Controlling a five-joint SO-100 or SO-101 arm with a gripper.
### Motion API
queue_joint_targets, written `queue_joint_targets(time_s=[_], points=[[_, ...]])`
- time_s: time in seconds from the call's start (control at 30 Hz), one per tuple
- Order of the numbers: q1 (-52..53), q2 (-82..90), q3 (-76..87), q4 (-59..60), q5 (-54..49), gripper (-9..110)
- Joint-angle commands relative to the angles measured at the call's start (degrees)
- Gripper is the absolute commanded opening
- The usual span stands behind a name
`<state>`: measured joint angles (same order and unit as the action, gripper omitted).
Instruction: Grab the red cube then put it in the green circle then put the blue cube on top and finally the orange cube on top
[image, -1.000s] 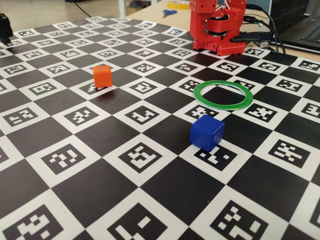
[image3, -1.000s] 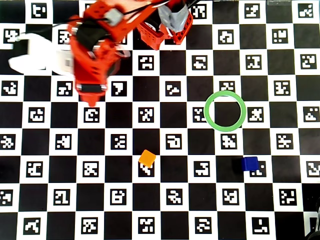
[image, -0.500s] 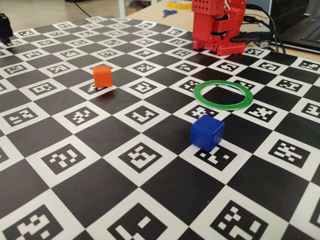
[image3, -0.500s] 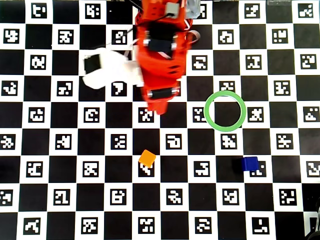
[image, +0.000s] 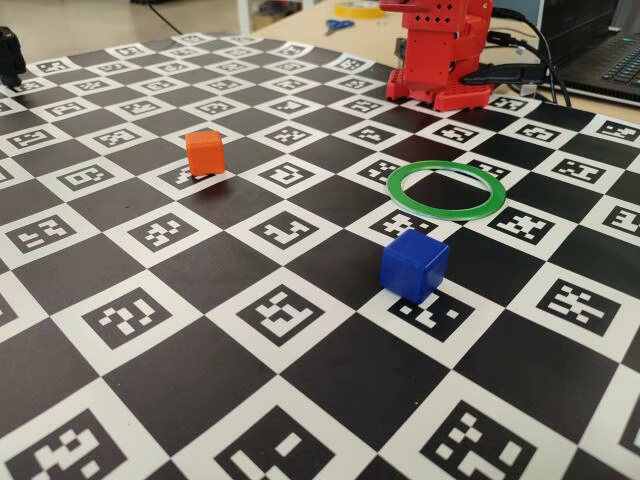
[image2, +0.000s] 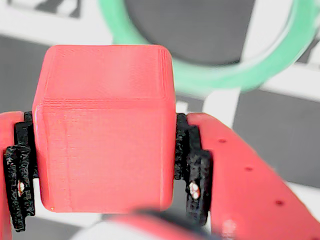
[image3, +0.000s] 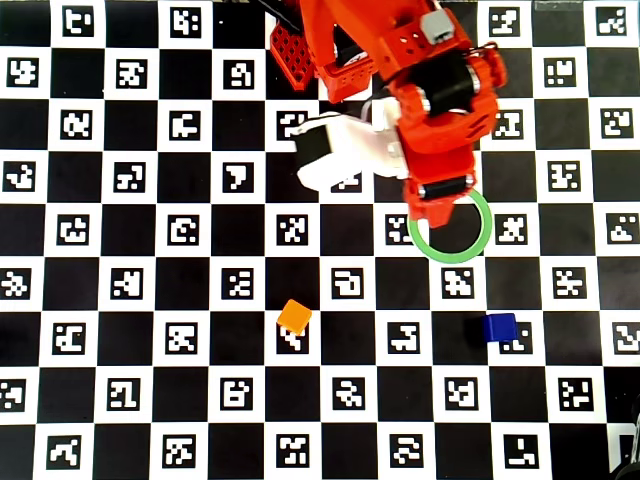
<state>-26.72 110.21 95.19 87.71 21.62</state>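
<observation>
The arm (image3: 420, 80) is bright red plastic with black motors; its pincer (image2: 107, 155) has red fingers with black ribbed pads (image2: 192, 172).

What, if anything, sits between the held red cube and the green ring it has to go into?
Nothing visible does. The gripper holds the red cube above the board, with the green ring just ahead of it and its centre bare. The blue cube and orange cube lie apart from the ring.

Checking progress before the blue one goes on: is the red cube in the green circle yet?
Not yet. The red cube is clamped between the jaws, above the green circle.
</observation>
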Motion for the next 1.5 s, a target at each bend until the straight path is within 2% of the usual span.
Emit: queue_joint_targets(time_s=[0.0, 0.3, 0.53, 0.73, 1.47], points=[[-0.97, -1.41, -0.53, -4.31, 8.0, 3], [-1.93, -5.54, 5.27, -11.25, 12.74, 3], [-7.03, -9.84, 8.26, -14.33, 13.18, 3], [-9.93, -12.83, 10.81, -17.49, 12.22, 3], [-9.67, -20.48, 17.93, -29.09, 9.32, 3]])
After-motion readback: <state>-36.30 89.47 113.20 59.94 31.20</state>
